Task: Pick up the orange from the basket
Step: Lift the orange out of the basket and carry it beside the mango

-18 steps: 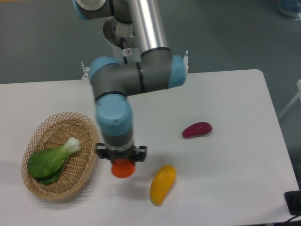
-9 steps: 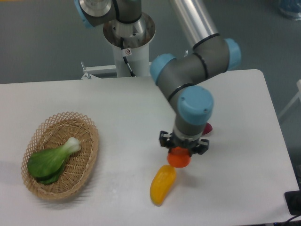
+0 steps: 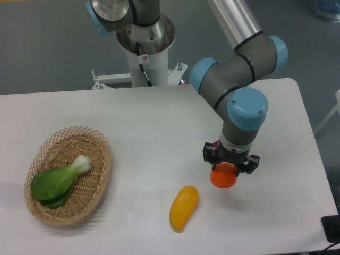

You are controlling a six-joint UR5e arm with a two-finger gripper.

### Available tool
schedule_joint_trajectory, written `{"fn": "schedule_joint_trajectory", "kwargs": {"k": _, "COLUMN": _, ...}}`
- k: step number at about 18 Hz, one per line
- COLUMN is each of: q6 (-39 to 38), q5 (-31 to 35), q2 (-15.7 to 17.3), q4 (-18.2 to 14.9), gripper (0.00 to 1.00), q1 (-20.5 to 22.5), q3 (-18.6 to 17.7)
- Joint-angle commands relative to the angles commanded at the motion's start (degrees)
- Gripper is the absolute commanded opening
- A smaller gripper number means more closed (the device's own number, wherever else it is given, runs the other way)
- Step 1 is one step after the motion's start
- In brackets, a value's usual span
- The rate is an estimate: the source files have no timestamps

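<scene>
Two fingers point(image 3: 225, 171) clamping orange point(image 3: 223, 178)

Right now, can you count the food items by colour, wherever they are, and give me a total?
Orange: 1, the orange held in the gripper
Yellow-orange: 1, the mango-shaped fruit on the table
Green: 1, the bok choy in the basket
Magenta: 1, a piece mostly hidden behind the arm
Total: 4
</scene>
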Motion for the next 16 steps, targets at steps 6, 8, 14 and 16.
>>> {"fn": "schedule_joint_trajectory", "kwargs": {"k": 6, "q6": 0.27, "q5": 0.53, "q2": -0.35, "q4": 0.28, "gripper": 0.63, "q1": -0.18, "q3": 1.31}}
{"fn": "schedule_joint_trajectory", "kwargs": {"k": 8, "q6": 0.27, "q5": 0.7, "q2": -0.35, "q4": 0.19, "gripper": 0.62, "q1": -0.18, "q3": 1.67}}
{"fn": "schedule_joint_trajectory", "kwargs": {"k": 14, "q6": 0.18, "q5": 1.49, "q2": -0.09, "q4": 0.28, "gripper": 0.63, "q1": -0.18, "q3": 1.58}}
{"fn": "schedule_joint_trajectory", "kwargs": {"k": 16, "q6": 0.18, "q5": 1.84, "q2": -0.09, "q4": 0.28, "gripper": 0.63, "q1": -0.18, "q3": 1.49}}
